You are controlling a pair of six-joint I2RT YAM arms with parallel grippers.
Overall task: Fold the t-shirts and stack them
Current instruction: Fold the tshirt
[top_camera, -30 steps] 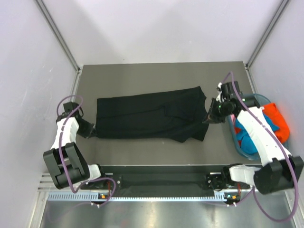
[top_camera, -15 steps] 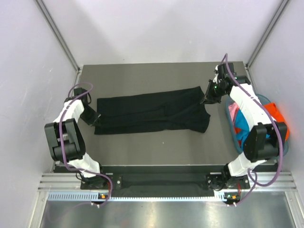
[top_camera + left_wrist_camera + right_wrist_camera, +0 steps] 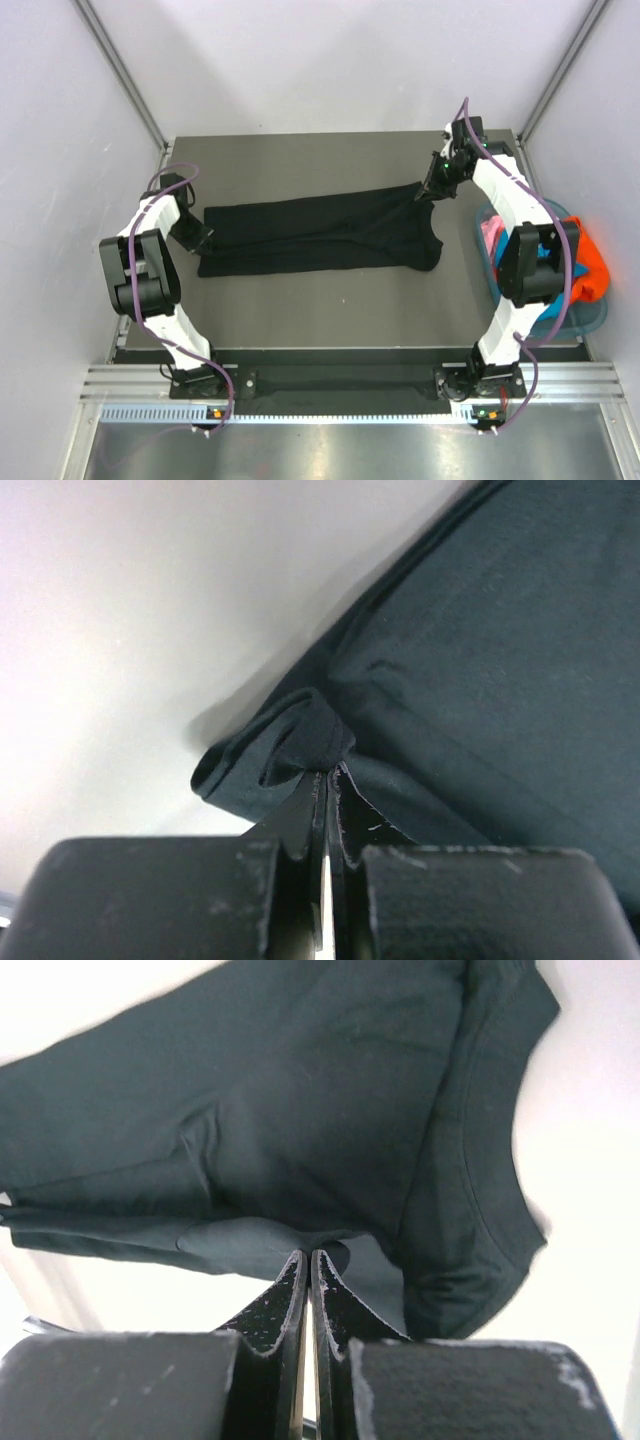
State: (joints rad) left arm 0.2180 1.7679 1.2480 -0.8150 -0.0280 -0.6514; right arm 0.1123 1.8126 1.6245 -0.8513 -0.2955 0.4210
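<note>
A black t-shirt (image 3: 320, 232) lies stretched lengthwise across the middle of the dark table (image 3: 330, 310). At its left end my left gripper (image 3: 205, 238) is shut on a bunched corner of the black t-shirt (image 3: 300, 745). At the shirt's far right corner my right gripper (image 3: 425, 192) is shut on the edge of the black t-shirt (image 3: 300, 1140), which hangs away from the fingertips. More t-shirts, pink (image 3: 492, 232), teal-blue (image 3: 545, 262) and orange (image 3: 588, 262), are heaped in the basket (image 3: 590, 318) at the right.
The translucent blue-green basket stands at the table's right edge beside the right arm. Grey walls close in the table on both sides and behind. Bare table surface shows in front of and behind the shirt.
Both grippers have moved away from me, carrying the shirt's two ends toward the back of the table. The right end is still held up and the cloth is drawn tauter.
</note>
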